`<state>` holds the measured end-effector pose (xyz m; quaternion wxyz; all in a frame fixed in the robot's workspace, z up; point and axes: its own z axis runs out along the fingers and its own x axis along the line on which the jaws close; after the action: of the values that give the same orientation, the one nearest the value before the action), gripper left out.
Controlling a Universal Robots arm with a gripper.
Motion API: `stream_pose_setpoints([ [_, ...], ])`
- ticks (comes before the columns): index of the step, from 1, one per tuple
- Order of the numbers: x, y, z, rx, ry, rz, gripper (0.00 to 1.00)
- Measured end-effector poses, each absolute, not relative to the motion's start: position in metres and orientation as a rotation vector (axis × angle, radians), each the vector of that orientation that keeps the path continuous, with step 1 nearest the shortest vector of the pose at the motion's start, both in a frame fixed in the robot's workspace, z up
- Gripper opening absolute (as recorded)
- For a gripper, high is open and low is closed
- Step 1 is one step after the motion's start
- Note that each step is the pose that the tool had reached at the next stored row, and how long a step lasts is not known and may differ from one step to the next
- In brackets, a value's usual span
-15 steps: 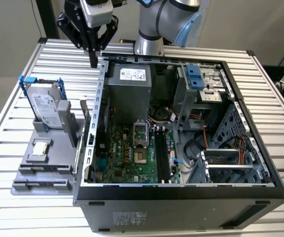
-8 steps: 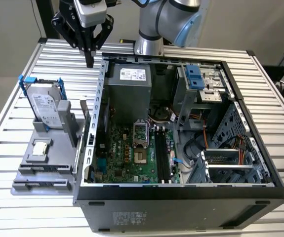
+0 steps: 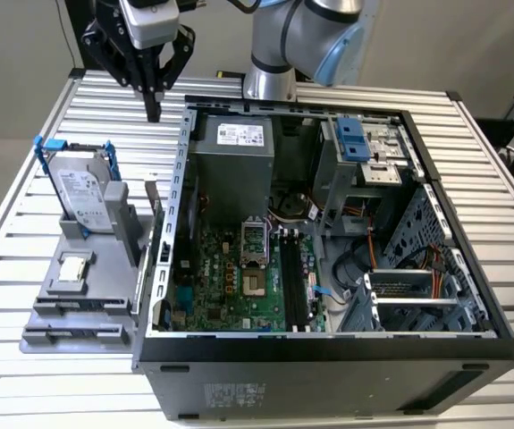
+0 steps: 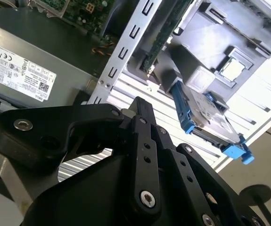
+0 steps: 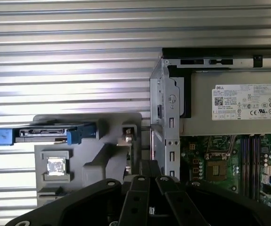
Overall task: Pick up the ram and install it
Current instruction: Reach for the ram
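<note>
Hovering over desk [image 3: 24, 206] beside case [image 3: 328, 357], claw [image 3: 154, 112] closed, empty; ram [image 4: 166, 35] stands edge-up in holder [image 3: 69, 317], likely for top grip

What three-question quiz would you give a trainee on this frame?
1. Fill in: in the exterior view, the grey fixture sits to the computer case's ___.
2. True or false: the gripper holds the ram.
3. The hard drive stands: A in the gripper; B on the grey fixture; C inside the computer case.
Key: 1 left; 2 false; 3 B.
</note>
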<state>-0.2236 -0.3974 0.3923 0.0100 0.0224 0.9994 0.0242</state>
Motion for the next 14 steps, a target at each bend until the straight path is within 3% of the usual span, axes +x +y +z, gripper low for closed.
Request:
stream_pose_setpoints([
  [14,-0.247,-0.397,0.392,0.065,3.12,0.075,0.0],
])
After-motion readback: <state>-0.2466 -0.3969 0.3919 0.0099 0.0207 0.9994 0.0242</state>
